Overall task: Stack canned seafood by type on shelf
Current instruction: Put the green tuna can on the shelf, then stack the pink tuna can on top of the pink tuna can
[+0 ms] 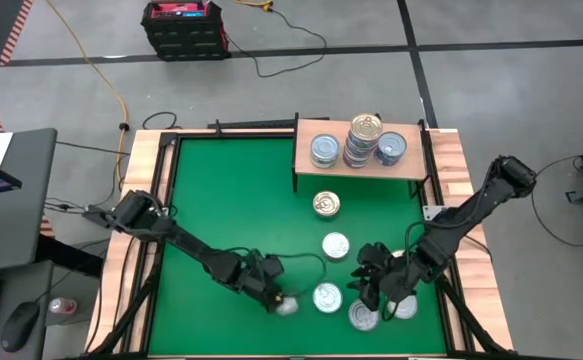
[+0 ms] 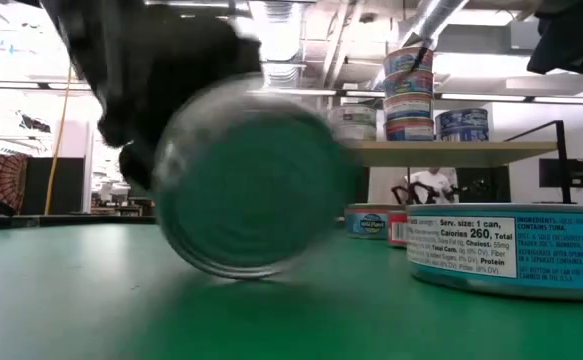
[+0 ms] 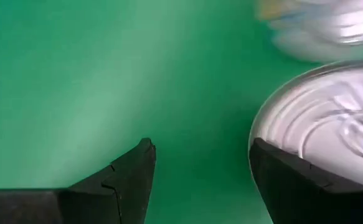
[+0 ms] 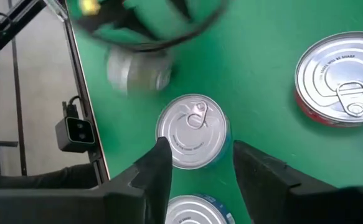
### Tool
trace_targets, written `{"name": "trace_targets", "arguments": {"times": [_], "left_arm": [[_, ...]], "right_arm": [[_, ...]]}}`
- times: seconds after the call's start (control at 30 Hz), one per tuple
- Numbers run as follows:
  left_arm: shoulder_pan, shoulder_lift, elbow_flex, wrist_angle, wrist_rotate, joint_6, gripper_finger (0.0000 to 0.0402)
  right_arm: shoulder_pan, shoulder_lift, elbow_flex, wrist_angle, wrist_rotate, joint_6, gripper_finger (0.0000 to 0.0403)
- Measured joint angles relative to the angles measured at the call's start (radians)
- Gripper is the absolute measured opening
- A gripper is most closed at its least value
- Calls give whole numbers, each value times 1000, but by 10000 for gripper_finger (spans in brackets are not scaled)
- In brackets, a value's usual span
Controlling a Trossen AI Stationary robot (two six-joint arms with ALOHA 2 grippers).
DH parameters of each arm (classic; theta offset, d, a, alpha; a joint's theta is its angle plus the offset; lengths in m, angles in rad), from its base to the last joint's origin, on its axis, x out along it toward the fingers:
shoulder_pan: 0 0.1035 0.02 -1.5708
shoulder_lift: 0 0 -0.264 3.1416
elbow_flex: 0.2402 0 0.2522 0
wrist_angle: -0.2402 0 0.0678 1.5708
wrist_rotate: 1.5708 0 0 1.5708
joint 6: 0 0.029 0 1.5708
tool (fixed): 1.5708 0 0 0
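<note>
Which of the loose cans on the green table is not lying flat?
The can at the left gripper, near the table's front edge. It is tipped on its side, its round face upright in the low view; the others lie lid-up.

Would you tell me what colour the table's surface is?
Green; the table surface shows best in the high view.

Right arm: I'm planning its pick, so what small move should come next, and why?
Probably lower the right hand at a slant, opening its fingers wider. Its half-open fingers are well above a flat round silver-lidded tin lying on the green table, with the tin apparently still below them, so descending that way should bring it between them.
</note>
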Motion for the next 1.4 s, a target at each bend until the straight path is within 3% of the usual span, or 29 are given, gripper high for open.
{"name": "trace_targets", "arguments": {"times": [0.1, 0.17, 0.27, 0.53, 0.7, 0.8, 0.93, 1.07, 1.17, 1.27, 1.4], "left_arm": [[25, -15, -5, -161, -61, -47, 247], [49, -27, -19, -227, -51, -66, 247], [69, -59, -40, -245, -28, -29, 247], [73, -216, -41, -328, -129, 53, 247], [83, -264, -41, -116, -186, 35, 248], [98, -226, -40, 97, -346, 92, 257], [183, -157, -35, 228, -516, 151, 289], [275, -94, -33, 348, -445, 159, 331], [315, -53, -33, 341, -464, 147, 354], [346, -19, -33, 366, -511, 159, 361], [355, 1, -33, 386, -492, 188, 356]], "right_arm": [[-4, 0, 0, 2, 3, 5, 185], [-4, 0, 0, 6, 4, 5, 182], [-3, 0, 0, 24, 7, 6, 180], [-4, 0, 0, 41, 45, 17, 179], [-26, 6, 0, 28, 160, 82, 179], [-47, 6, 0, 49, 213, 89, 179], [-52, 6, 1, 133, 238, 110, 179], [-46, 6, 6, 147, 238, 88, 179], [-42, 5, 30, 114, 239, 87, 179], [-34, 4, 45, 111, 257, 87, 179], [-29, 3, 55, 4, 284, 159, 179]]}}
